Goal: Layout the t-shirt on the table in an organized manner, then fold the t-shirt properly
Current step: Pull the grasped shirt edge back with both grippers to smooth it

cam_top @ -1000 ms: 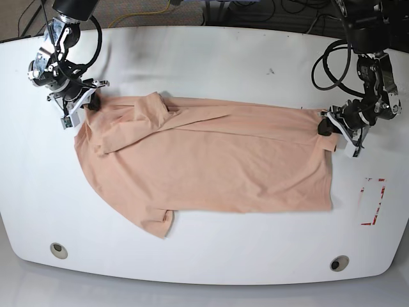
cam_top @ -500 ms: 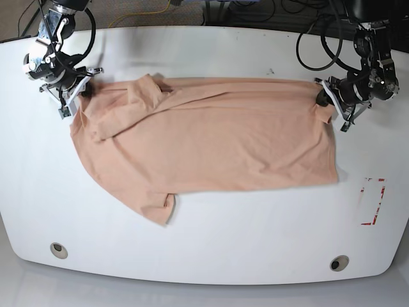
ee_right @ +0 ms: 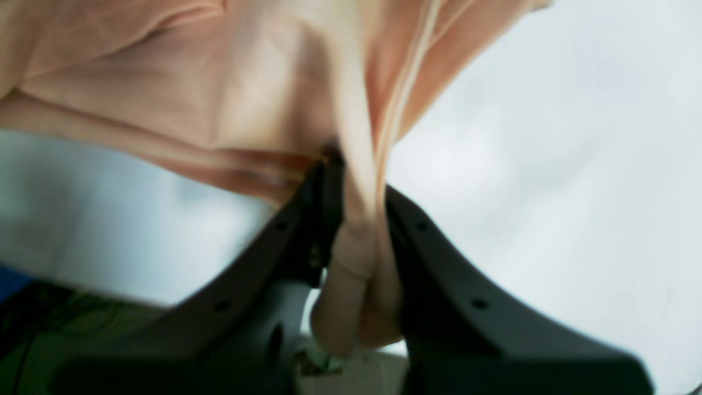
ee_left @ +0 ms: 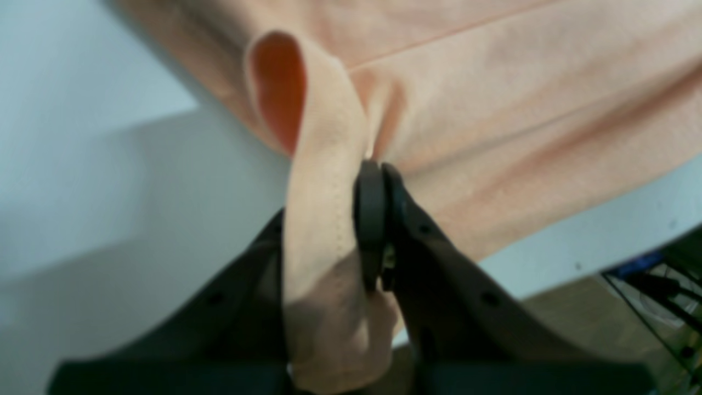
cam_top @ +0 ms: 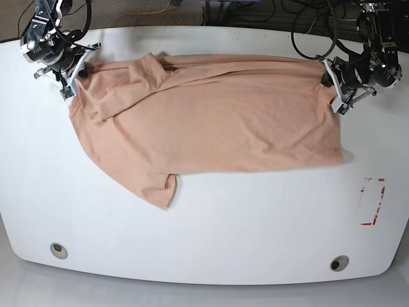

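The peach t-shirt (cam_top: 211,121) lies stretched across the white table (cam_top: 211,230), plain side up, one sleeve folded over near the top left. My left gripper (cam_top: 332,80) is shut on the shirt's far right corner; the left wrist view shows its black fingers (ee_left: 373,219) pinching a fold of the t-shirt (ee_left: 493,109). My right gripper (cam_top: 77,67) is shut on the far left corner. Bunched peach fabric (ee_right: 351,263) sits between its fingers (ee_right: 323,197) in the right wrist view. The top hem runs taut between both grippers.
Two round grommet holes (cam_top: 58,249) (cam_top: 339,263) sit near the front edge. A red-marked rectangle (cam_top: 372,201) lies at the right. Cables and dark floor lie beyond the table's far edge (cam_top: 211,27).
Both grippers have pulled the shirt's top edge toward the far side of the table. The whole shirt slid along with them and lies straighter.
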Motion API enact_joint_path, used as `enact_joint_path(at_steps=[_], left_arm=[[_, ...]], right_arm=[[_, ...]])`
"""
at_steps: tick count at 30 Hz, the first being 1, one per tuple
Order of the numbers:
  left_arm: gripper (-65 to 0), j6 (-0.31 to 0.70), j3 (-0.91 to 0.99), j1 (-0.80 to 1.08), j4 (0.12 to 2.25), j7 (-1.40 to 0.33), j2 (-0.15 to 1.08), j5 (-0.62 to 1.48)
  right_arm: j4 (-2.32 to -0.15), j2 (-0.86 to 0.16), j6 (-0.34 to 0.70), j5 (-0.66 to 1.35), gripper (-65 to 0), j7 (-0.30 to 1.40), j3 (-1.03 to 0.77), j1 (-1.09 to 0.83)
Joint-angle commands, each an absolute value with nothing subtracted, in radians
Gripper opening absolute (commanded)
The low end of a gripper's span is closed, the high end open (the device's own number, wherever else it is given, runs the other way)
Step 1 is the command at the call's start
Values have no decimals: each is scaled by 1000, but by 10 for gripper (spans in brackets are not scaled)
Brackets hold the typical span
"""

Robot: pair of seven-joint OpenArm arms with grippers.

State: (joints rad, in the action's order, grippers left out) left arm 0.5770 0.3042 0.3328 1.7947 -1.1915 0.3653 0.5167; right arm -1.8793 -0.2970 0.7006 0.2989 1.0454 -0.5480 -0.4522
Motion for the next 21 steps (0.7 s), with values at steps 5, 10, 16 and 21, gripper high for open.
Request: enact_joint_path(at_steps=[5,10,16,21], left_arm=[[-650,576,341,366,1822,-1196,387,506],[-650,576,341,380,1822,-1196,387,506],[-650,576,341,400,1822,-1196,386,506],[-606,576,338,400,1822,-1196,386,506]], right_arm=[[-1910,-312,698,298,-650,1036,-558,-510],[-1910,-309,698,302,-650,1036,-582,-536],[-1906,-309,698,303,-647,1036,-590,-538],[-1908,-309,698,302,-550,1036,-590,-538]])
